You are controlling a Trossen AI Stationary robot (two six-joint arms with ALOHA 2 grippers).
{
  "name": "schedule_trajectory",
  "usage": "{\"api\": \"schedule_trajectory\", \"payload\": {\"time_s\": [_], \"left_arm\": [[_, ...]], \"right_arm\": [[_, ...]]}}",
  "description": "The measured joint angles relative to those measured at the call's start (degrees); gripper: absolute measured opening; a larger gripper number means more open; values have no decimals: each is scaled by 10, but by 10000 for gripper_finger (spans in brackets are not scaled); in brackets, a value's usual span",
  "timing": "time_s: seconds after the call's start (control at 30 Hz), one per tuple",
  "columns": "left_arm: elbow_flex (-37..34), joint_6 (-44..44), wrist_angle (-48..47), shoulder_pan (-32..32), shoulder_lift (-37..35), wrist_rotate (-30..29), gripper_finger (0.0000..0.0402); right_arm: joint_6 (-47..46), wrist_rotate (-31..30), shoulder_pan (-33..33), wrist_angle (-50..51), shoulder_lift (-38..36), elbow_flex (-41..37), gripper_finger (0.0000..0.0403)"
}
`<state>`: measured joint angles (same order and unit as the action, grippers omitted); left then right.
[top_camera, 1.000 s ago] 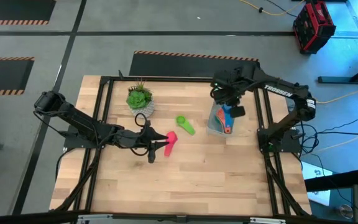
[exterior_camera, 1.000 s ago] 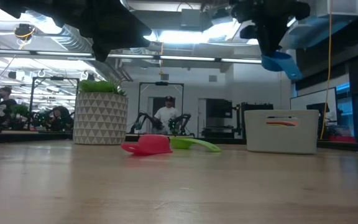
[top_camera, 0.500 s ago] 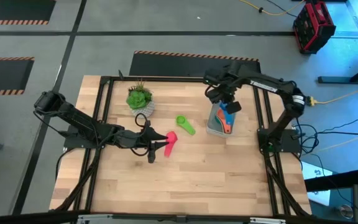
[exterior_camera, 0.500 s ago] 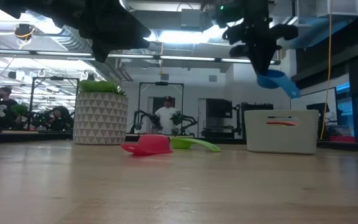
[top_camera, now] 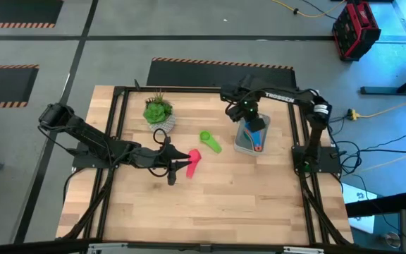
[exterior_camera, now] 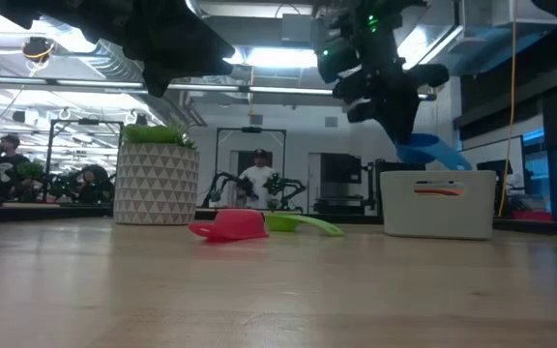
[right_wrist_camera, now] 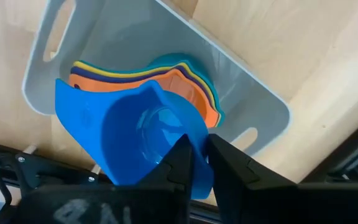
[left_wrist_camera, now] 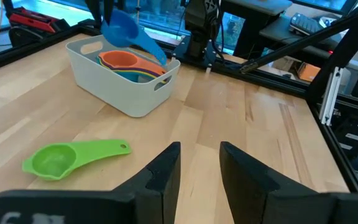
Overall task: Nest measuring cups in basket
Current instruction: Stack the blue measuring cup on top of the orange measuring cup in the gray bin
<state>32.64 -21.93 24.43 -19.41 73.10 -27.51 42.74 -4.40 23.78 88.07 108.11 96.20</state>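
Observation:
My right gripper (right_wrist_camera: 204, 152) hangs over the pale grey basket (top_camera: 249, 144) at the table's right, shut on a blue measuring cup (right_wrist_camera: 135, 134). Several cups lie nested in the basket (right_wrist_camera: 253, 93), an orange one (right_wrist_camera: 188, 93) on top. A green cup (top_camera: 210, 141) rests bowl-up and a red cup (top_camera: 192, 159) bowl-down on the wood near the table's middle. My left gripper (left_wrist_camera: 199, 165) hovers just left of the red cup, open, nothing between its fingers. My right gripper pinches the blue cup's bowl wall at the rim (right_wrist_camera: 201, 177), on the side away from the handle. One finger (right_wrist_camera: 182, 158) shows over the bowl's inside and the other outside it. The fingers point down from above. The cup hangs tilted and clear above the nested stack.
A white patterned pot with a green plant (top_camera: 159, 111) stands at the far left of the table. Black frame rails run along the table's edges. Bare wood lies toward the near edge. A person (exterior_camera: 259, 176) stands in the room beyond.
My right gripper has come down toward the basket and a little toward the table's left, still shut on the blue cup, and has turned somewhat. The cup now hangs close above the basket's rim.

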Motion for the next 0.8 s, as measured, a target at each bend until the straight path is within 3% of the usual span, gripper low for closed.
{"api": "schedule_trajectory", "payload": {"time_s": [0.4, 0.8], "left_arm": [[0, 0, -8, 0, 0, 0, 105], [0, 0, -29, 0, 0, 0, 104]], "right_arm": [[0, 0, 3, 1, 56, 0, 47], [-4, 0, 6, 1, 67, 0, 48]]}}
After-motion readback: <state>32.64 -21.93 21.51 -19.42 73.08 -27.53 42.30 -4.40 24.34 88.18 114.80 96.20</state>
